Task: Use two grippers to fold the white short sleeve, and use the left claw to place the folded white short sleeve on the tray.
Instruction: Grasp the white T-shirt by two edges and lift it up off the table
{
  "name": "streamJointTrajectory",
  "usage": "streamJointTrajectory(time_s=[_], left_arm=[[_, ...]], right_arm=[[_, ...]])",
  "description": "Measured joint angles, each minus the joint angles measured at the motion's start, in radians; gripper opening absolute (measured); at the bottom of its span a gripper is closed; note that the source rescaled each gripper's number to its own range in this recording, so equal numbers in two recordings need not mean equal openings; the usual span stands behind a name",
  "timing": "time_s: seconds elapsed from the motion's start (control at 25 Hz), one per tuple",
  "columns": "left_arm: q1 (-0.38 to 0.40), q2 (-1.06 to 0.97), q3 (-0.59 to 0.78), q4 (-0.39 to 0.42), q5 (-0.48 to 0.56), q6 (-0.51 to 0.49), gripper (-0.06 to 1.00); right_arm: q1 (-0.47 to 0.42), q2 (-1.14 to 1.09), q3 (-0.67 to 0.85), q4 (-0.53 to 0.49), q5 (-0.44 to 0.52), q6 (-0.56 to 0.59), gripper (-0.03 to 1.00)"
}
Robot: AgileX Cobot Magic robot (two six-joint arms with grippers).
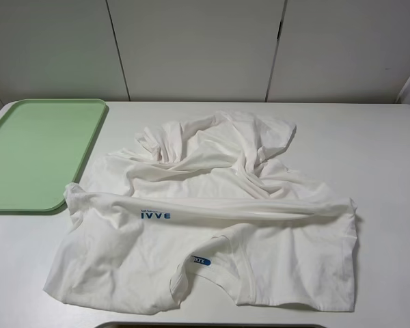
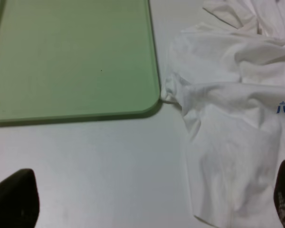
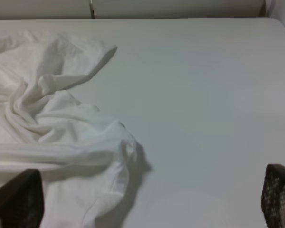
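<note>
The white short sleeve [image 1: 212, 219] lies crumpled and loosely bunched across the middle of the white table, with blue lettering [image 1: 155, 215] and a blue neck tag [image 1: 201, 260] facing up. The pale green tray [image 1: 34, 154] lies empty at the far left, its corner next to the shirt's left edge. Neither arm shows in the exterior high view. In the left wrist view the left gripper [image 2: 149, 209] is open above bare table, between the tray [image 2: 71, 57] and the shirt [image 2: 232, 118]. In the right wrist view the right gripper [image 3: 147, 209] is open above the shirt's right edge [image 3: 61, 137].
The white table [image 1: 369, 157] has bare surface to the right of the shirt and along the back. A pale panelled wall [image 1: 198, 48] stands behind the table. A dark edge [image 1: 212, 326] shows at the table's front.
</note>
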Motion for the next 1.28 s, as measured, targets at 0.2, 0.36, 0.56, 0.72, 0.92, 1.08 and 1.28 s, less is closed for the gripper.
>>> streamJointTrajectory(time_s=[0.2, 0.36, 0.56, 0.72, 0.92, 1.08, 1.28], left_arm=[[-0.012, 0.000, 0.000, 0.012, 0.000, 0.003, 1.00], [-0.012, 0.000, 0.000, 0.016, 0.000, 0.003, 1.00], [-0.013, 0.000, 0.000, 0.016, 0.000, 0.003, 1.00], [-0.032, 0.000, 0.000, 0.016, 0.000, 0.003, 1.00], [-0.084, 0.012, -0.035, 0.016, -0.030, 0.017, 1.00], [-0.121, 0.127, -0.098, 0.016, -0.064, 0.082, 1.00], [-0.169, 0.338, -0.197, 0.016, -0.083, 0.172, 1.00]], right_arm=[[0.000, 0.000, 0.000, 0.000, 0.000, 0.000, 1.00], [0.000, 0.000, 0.000, 0.000, 0.000, 0.000, 1.00], [0.000, 0.000, 0.000, 0.000, 0.000, 0.000, 1.00], [0.000, 0.000, 0.000, 0.000, 0.000, 0.000, 1.00], [0.006, 0.036, -0.013, 0.036, -0.019, -0.021, 1.00], [0.029, 0.193, -0.077, 0.134, -0.098, -0.124, 1.00], [0.071, 0.410, -0.147, 0.195, -0.145, -0.259, 1.00]])
